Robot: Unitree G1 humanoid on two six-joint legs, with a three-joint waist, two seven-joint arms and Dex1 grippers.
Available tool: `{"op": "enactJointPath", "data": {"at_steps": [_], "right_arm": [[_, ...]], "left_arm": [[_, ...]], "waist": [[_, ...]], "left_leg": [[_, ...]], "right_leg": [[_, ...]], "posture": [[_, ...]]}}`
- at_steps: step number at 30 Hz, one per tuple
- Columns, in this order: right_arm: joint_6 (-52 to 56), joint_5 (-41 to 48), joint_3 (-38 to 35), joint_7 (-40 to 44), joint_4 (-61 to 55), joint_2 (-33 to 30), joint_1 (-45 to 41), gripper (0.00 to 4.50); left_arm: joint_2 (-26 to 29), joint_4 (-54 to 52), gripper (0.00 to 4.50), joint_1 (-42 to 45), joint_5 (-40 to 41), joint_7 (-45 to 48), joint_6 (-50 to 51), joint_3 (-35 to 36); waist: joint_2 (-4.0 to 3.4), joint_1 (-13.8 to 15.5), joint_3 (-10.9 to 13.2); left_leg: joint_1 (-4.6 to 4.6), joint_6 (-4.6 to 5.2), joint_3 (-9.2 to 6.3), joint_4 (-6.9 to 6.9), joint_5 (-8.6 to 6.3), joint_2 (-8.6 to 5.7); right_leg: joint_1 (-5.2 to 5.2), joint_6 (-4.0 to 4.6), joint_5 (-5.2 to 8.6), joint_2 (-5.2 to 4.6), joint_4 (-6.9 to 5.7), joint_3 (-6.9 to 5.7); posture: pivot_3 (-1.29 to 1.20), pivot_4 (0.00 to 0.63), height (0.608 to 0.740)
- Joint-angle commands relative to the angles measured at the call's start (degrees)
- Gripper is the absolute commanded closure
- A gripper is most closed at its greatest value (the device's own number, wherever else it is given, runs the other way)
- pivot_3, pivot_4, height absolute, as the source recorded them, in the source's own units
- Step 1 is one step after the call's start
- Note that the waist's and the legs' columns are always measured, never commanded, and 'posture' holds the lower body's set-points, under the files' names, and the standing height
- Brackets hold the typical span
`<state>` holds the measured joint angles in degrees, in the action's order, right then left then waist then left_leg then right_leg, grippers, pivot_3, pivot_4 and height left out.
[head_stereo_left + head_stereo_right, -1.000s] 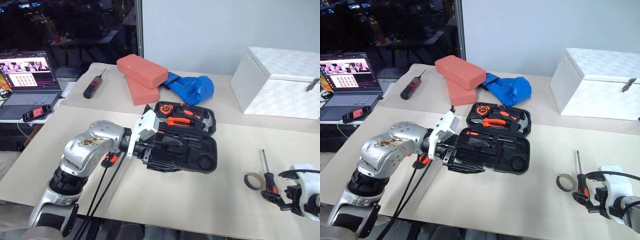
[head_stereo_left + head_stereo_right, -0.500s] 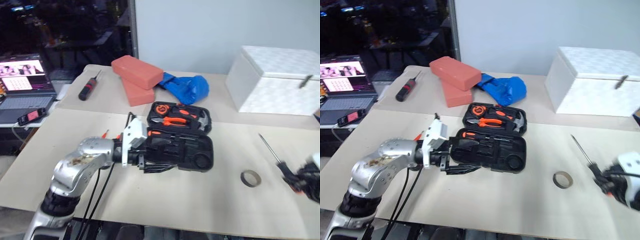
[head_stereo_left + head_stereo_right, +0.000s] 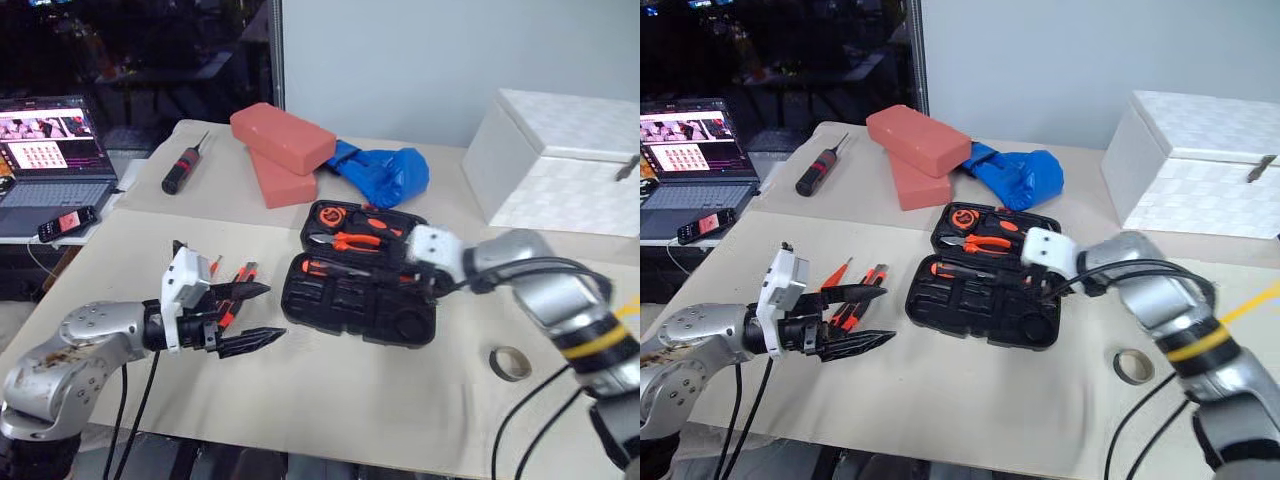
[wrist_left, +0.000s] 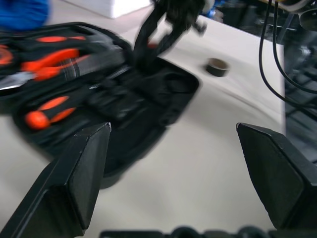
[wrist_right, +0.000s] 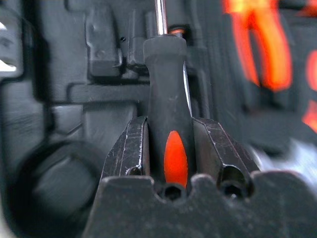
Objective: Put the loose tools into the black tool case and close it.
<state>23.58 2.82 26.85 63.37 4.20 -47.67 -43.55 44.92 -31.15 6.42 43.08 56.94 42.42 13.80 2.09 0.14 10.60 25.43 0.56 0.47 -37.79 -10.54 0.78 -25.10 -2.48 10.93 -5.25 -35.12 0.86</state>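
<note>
Black tool case [image 3: 362, 285] lies open at frame centre, lid half toward the top w/ orange-handled pliers, hammer etc already seated; front half has one orange screwdriver in, several recesses bare.

R gripper [image 5: 168, 148] is clamped on a screwdriver [image 5: 167, 114] w/ black-orange handle, fingers [image 5: 132, 148] pressed against both sides, shaft pointing into the case's moulded slots. In the head views that gripper [image 3: 1045, 280] sits over the right-centre of the case's front half, at or just above the recesses; can't tell if the tool touches the tray yet.

L gripper [image 3: 240, 318] hangs lower left of the case, jaws wide apart, holding nothing. Just beside it on the table [image 3: 330, 400]: loose tools [image 3: 855, 295], a few slim orange-black ones, left of the case.

Grey tape roll [image 3: 510, 362] lies lower right, well apart from the case.

Progress, as I judge: roughly mid-way. Done: part of set stowed. Left: seat this screwdriver, fetch the left-side tools + tape roll, fold the lid, latch it.
</note>
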Motion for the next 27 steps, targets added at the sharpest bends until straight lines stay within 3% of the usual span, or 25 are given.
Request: {"op": "enactJointPath", "data": {"at_steps": [1, 14, 22, 24, 27], "right_arm": [[-2.3, -3.6, 0.9, 2.3, 2.9, 0.3, -1.0, 3.54], [4.6, -6.7, -0.1, 8.2, -0.3, -0.4, 0.9, 3.54], [8.2, -7.3, 0.1, 8.4, 3.2, 3.5, -0.5, 3.54], [8.4, -7.2, 0.4, 9.4, 3.8, 3.7, -0.5, 2.52], [7.7, -6.9, -0.6, 8.7, 4.1, 4.5, -0.1, 1.67]], "left_arm": [[1.2, -3.4, 0.14, -0.9, 1.7, -0.6, -0.9, 1.8], [1.6, -3.2, 0.14, -1.5, 1.1, -2.1, -2.3, 0.7], [1.6, -1.7, 0.14, 0.0, 0.0, -1.7, -3.7, -1.3], [1.6, -1.5, 0.14, 0.1, -0.2, -1.6, -3.9, -1.6], [1.4, -1.5, 0.14, 0.0, -0.3, -1.6, -4.1, -1.8]], "waist": [[0.02, 0.0, 0.0], [0.02, 0.0, 0.0], [0.11, -0.4, -0.1], [0.1, -0.5, -0.1], [0.14, -0.6, -0.1]], "left_leg": [[-0.01, 0.01, 0.02, 0.0, -0.04, 0.0], [-0.89, -0.14, 0.08, -0.05, 0.1, 0.17], [-0.99, -0.14, 0.11, -0.05, 0.1, 0.18], [-1.08, -0.14, 0.12, -0.05, 0.1, 0.18], [-1.12, -0.14, 0.12, -0.04, 0.1, 0.21]], "right_leg": [[0.0, 0.0, -0.01, 0.01, -0.01, 0.01], [0.71, 0.28, 0.36, 0.16, -0.09, -0.13], [0.82, 0.29, 0.36, 0.17, -0.06, -0.11], [0.87, 0.29, 0.37, 0.17, -0.1, -0.1], [0.87, 0.32, 0.39, 0.19, -0.14, -0.1]], "posture": [[0.0, 0.15, 0.74], [0.0, 0.15, 0.74], [0.0, 0.15, 0.74], [0.0, 0.15, 0.74], [0.0, 0.15, 0.74]]}}
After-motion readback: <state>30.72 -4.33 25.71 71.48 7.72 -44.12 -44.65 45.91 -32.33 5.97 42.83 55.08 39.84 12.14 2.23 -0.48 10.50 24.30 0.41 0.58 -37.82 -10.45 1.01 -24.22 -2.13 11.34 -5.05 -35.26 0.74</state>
